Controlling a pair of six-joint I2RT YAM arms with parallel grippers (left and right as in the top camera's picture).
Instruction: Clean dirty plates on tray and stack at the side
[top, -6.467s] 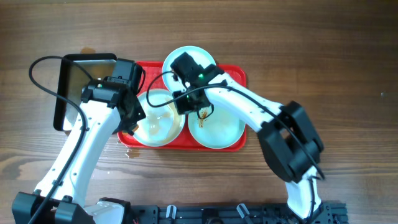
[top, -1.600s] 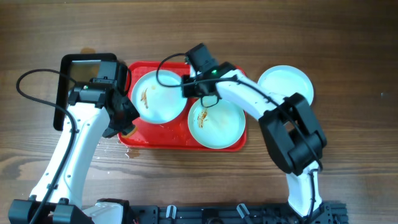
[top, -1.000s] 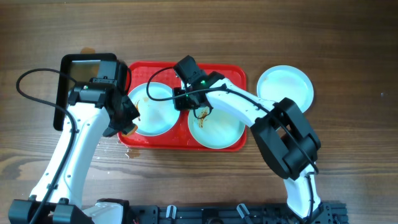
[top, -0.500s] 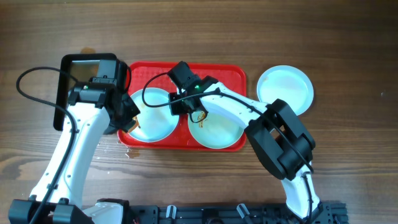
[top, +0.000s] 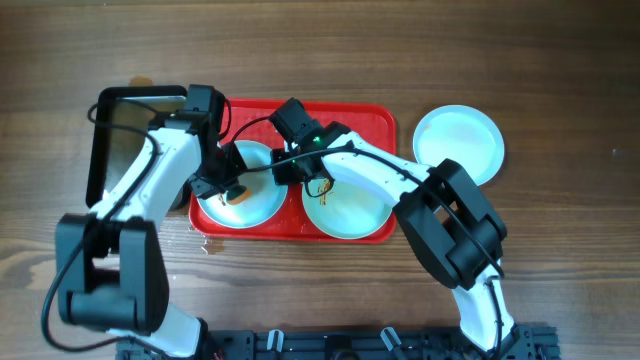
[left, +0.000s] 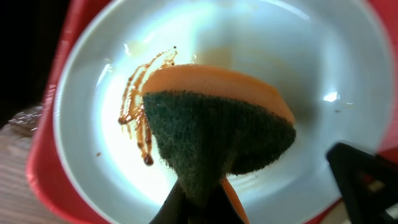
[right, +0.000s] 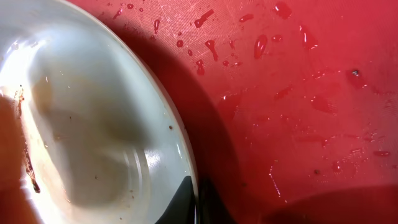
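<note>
The red tray (top: 370, 118) holds two pale plates. The left plate (top: 256, 200) has brown sauce smears (left: 134, 118). My left gripper (top: 232, 185) is shut on an orange and green sponge (left: 217, 134) held over this plate. My right gripper (top: 290, 172) is shut on the right rim of the same plate (right: 186, 180), with wet red tray (right: 298, 93) beside it. A second smeared plate (top: 350, 208) lies on the tray's right half. A third, clean plate (top: 458, 143) sits on the table right of the tray.
A black shiny metal pan (top: 120, 140) lies left of the tray. Small wet spots mark the wood by the tray's front left corner (top: 205, 243). Both arms reach over the tray.
The right gripper set one plate on the table at the right, came back and gripped the left plate's rim. The left gripper has moved right, bringing the sponge over that plate.
</note>
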